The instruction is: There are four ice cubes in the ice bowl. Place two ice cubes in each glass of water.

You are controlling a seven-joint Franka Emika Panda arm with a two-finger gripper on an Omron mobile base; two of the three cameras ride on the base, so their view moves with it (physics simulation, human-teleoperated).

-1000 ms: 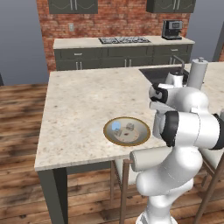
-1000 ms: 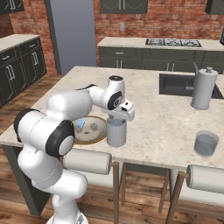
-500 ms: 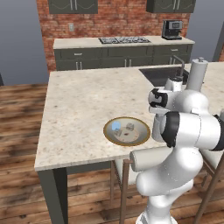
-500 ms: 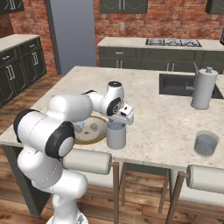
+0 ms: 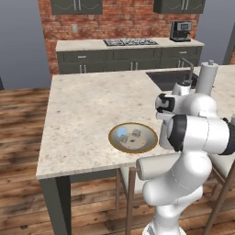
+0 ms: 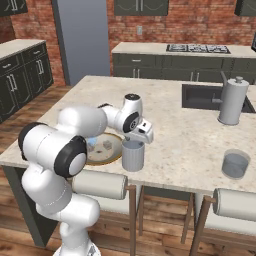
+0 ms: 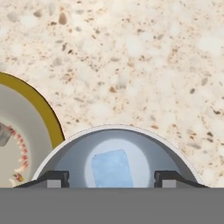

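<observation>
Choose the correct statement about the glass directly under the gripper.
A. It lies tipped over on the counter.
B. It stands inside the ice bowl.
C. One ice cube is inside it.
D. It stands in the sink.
C. The hand view looks straight down into the upright glass of water and shows one light-blue ice cube lying in it, beside the ice bowl, between the tips of the open gripper.
</observation>
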